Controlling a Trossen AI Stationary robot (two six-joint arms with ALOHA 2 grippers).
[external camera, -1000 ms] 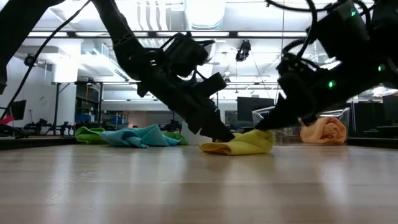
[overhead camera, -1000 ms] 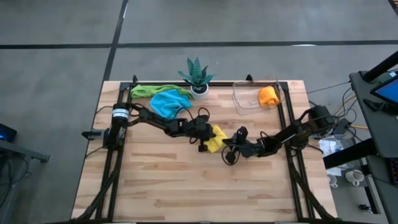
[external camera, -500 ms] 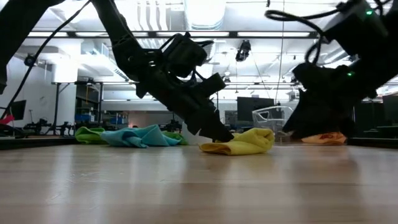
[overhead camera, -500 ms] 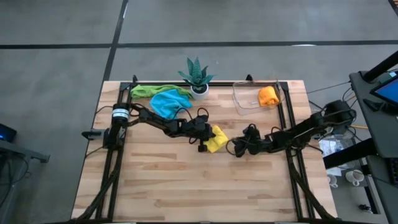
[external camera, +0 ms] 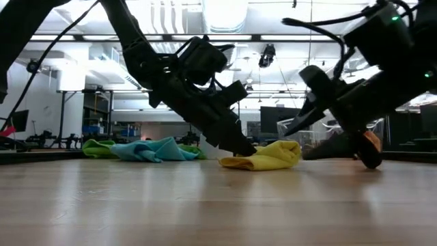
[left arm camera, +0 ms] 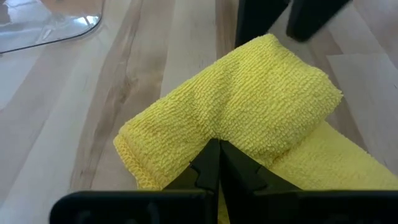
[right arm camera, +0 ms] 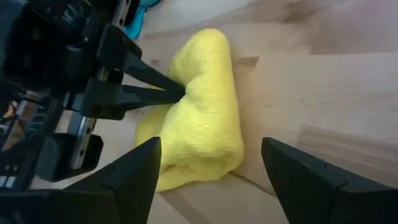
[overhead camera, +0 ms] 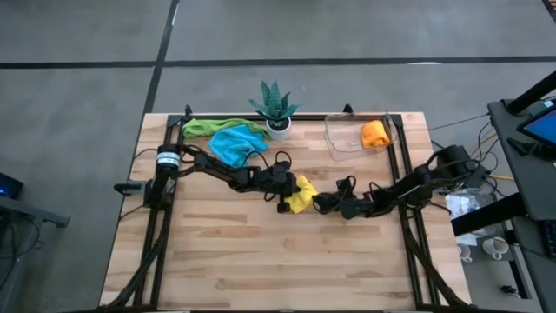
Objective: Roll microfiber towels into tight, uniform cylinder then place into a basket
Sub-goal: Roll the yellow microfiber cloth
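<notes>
Facing right hand (right arm camera: 208, 180): yellow towel (right arm camera: 202, 112) (apart)

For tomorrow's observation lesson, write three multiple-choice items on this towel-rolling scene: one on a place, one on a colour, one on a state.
1. Where is the rolled orange microfibre towel?
A. inside the clear plastic rectangular basket
B. beside the potted plant
C. mid-table

2. What colour is the soft towel that the left gripper pinches?
A. light blue
B. yellow
C. green

3. How are the right gripper's fingers?
A. shut on a towel
B. shut, empty
C. open

Answers: 1 A, it lies within the basket's walls; 2 B, shut fingertips bite yellow cloth; 3 C, fingers spread either side of the towel.
</notes>
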